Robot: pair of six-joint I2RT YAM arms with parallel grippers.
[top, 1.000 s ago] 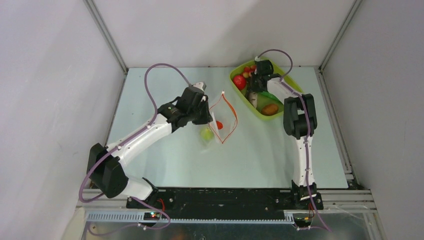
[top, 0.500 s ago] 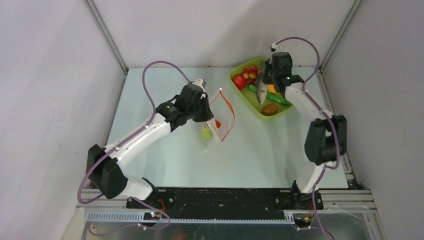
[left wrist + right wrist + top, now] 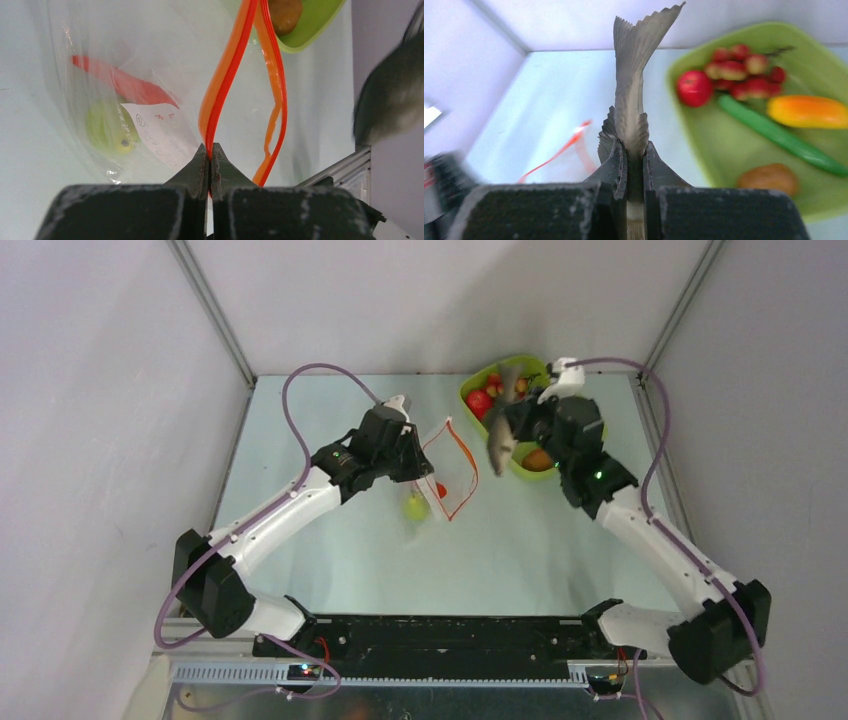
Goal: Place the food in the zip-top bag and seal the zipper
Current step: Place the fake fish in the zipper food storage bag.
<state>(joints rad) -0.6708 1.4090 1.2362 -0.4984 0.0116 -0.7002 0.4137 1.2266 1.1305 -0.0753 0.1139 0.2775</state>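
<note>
Jaws on the left are clenched on one lip of the zipper (image 3: 220, 95), holding the bag (image 3: 450, 470) mouth open. The right jaws grip the fish (image 3: 629, 90) mid-body, in the air between the tray (image 3: 467, 392) and that mouth. Best bet is to feed the fish in end-on along the opening, releasing only once it's past both lips, left hold taut. Left wrist view shows a pear (image 3: 107, 127) and a red piece (image 3: 120, 82) inside the bag, while the top and right wrist views show the fish-to-mouth gap.
</note>
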